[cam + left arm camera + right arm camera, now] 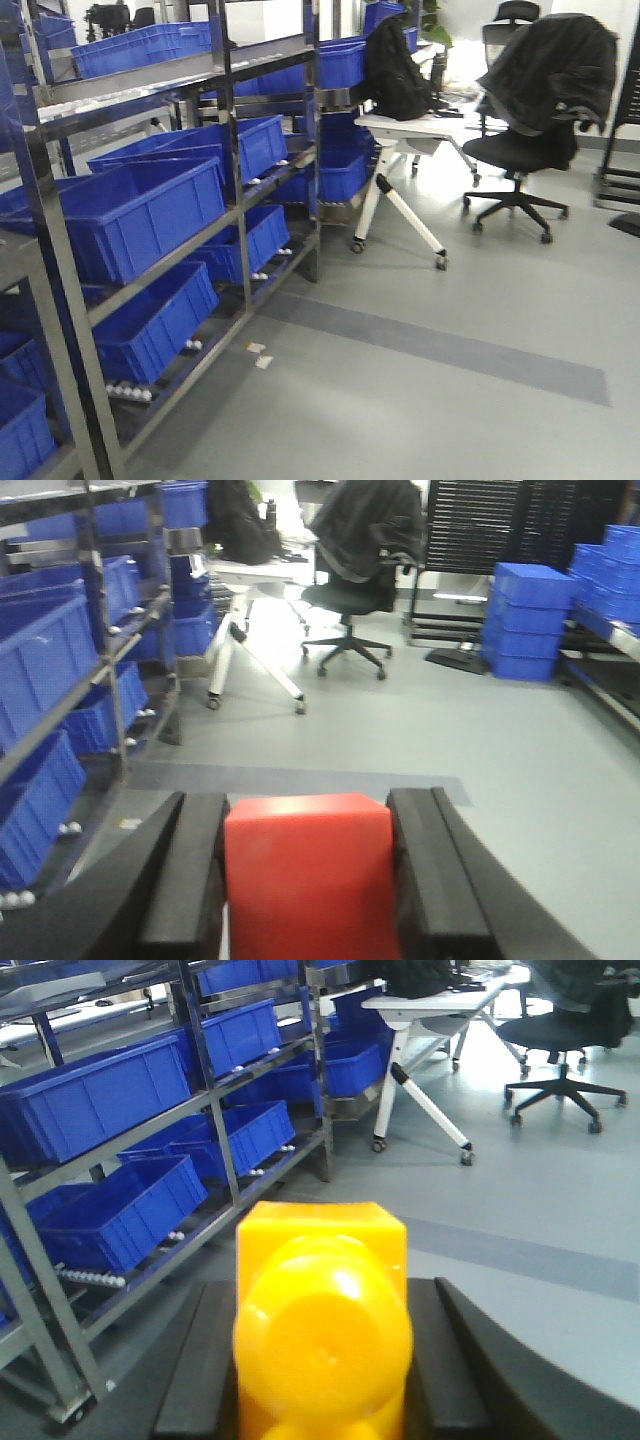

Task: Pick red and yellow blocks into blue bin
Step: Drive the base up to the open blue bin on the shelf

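Blocks both held: left gripper (306, 820) clamped on red block (308, 885), right gripper (325, 1295) on yellow block (322, 1345); blue bins (100, 1100) on shelving (222, 1150) lay leftward, well apart, left arm judged nearer.

Facing a metal rack (229, 150) along the left side, carrying blue bins (140, 215) on several tiers. Showing white rollers (130, 392) under the lowest bin. Showing a white table (430, 125) on casters beyond the rack, bearing a black backpack (395, 70). Showing a black office chair (515, 155) just beside the table, draped with a dark jacket (555, 65). Showing a darker stripe (450, 348) crossing the grey floor (450, 430) and two pale scraps (258, 354) lying near the rack.
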